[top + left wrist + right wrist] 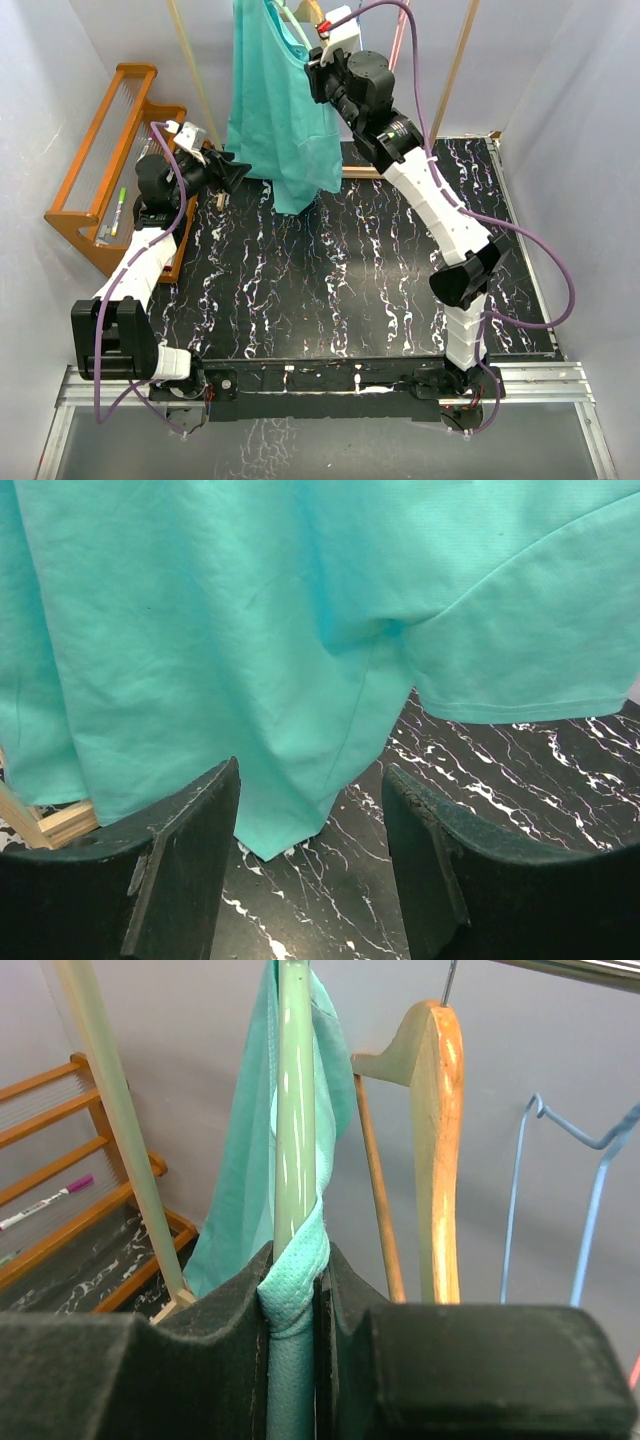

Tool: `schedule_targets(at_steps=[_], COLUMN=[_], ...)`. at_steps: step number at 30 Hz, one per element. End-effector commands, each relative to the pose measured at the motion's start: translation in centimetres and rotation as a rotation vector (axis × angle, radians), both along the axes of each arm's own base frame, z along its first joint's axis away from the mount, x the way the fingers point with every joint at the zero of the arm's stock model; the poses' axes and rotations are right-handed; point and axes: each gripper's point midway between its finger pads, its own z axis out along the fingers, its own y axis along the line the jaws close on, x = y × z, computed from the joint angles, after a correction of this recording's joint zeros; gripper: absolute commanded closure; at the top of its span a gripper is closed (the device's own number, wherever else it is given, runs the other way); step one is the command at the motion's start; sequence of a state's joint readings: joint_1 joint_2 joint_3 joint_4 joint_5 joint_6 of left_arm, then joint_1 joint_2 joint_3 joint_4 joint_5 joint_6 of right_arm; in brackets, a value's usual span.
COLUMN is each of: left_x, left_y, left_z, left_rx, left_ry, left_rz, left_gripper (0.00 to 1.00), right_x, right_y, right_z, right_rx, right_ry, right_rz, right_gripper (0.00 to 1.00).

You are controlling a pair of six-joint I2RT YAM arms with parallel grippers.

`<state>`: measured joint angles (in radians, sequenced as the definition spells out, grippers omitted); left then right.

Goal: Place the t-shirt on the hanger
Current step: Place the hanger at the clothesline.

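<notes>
The t-shirt is hanging high over the far edge of the black, white-veined worktop. Its teal cloth is falling in long folds and its lowest corner is dangling low toward the worktop's surface.

The right arm is standing up from the worktop's near right corner, holding the right hand at the top of the garment. In the wrist view, that hand's fingers are pressing in on the pale mint bar of the hanger. They are pinching it together with a ribbed band of the shirt's cloth that is wrapping round the bar, while more teal cloth is draping down behind it.

The left hand is hovering over the worktop's far left part, its dark fingers standing spread with nothing between them. They are pointing at the shirt's lower hem, whose corner is showing in the gap beyond them above the worktop.

Beyond the worktop's far edge, a thick orange wooden hanger is hanging by its wire hook below a metal rail. A thin blue wire hanger is showing against the grey wall there too. A slatted wooden rack is standing off the worktop's far left corner, carrying a marker pen on its lower shelf.
</notes>
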<state>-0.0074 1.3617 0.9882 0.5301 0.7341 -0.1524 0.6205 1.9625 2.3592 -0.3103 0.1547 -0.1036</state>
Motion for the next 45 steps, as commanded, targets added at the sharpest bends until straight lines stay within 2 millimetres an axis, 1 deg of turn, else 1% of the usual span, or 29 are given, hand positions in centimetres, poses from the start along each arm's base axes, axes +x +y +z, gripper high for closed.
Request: schedule_targets(at_steps=[1, 6, 11, 15, 18, 20, 24, 31, 37, 41, 45], left_x=[-0.7, -1.0, -1.2, -1.2, -1.2, -1.3, -1.4, -1.7, -1.9, -2.0, -2.0], left_y=[-0.1, -0.2, -0.4, -0.4, -0.5, -0.5, -0.6, -0.7, -0.9, -1.0, -1.1], left_z=[1.5, 1.4, 1.1, 1.2, 1.3, 1.3, 1.3, 1.0, 0.9, 0.9, 0.9], left_rx=[-0.01, -0.015, -0.017, -0.023, -0.028, -0.031, -0.038, -0.045, -0.054, -0.056, -0.059], left_ry=[-0.05, -0.047, -0.043, -0.047, -0.047, -0.048, -0.045, -0.033, -0.028, -0.026, -0.025], left_rz=[-0.022, -0.03, -0.04, -0.043, -0.044, -0.046, -0.049, -0.059, -0.071, -0.077, -0.081], left_gripper=[0.43, 0.43, 0.43, 0.43, 0.43, 0.43, 0.43, 0.44, 0.44, 0.44, 0.44], right_x=[-0.5, 0.2, 0.3, -0.2, -0.1, 0.4, 1.6, 3.3, 4.7, 4.9, 4.5], right_y=[-1.2, -1.2, -1.5, -1.9, -2.1, -2.2, -2.1, -2.1, -2.3, -2.3, -1.9], right_z=[6.9, 6.3, 6.9, 7.9, 8.2, 7.8, 6.4, 5.1, 3.3, 2.4, 1.6], right_rx=[0.141, 0.144, 0.162, 0.183, 0.183, 0.174, 0.17, 0.181, 0.188, 0.174, 0.151], right_ry=[-0.191, -0.192, -0.217, -0.247, -0.256, -0.245, -0.213, -0.192, -0.144, -0.12, -0.098], right_rz=[-0.029, -0.042, -0.056, -0.056, -0.07, -0.077, -0.088, -0.089, -0.071, -0.059, -0.027], right_gripper=[0.92, 0.92, 0.92, 0.92, 0.92, 0.92, 0.92, 0.92, 0.92, 0.92, 0.92])
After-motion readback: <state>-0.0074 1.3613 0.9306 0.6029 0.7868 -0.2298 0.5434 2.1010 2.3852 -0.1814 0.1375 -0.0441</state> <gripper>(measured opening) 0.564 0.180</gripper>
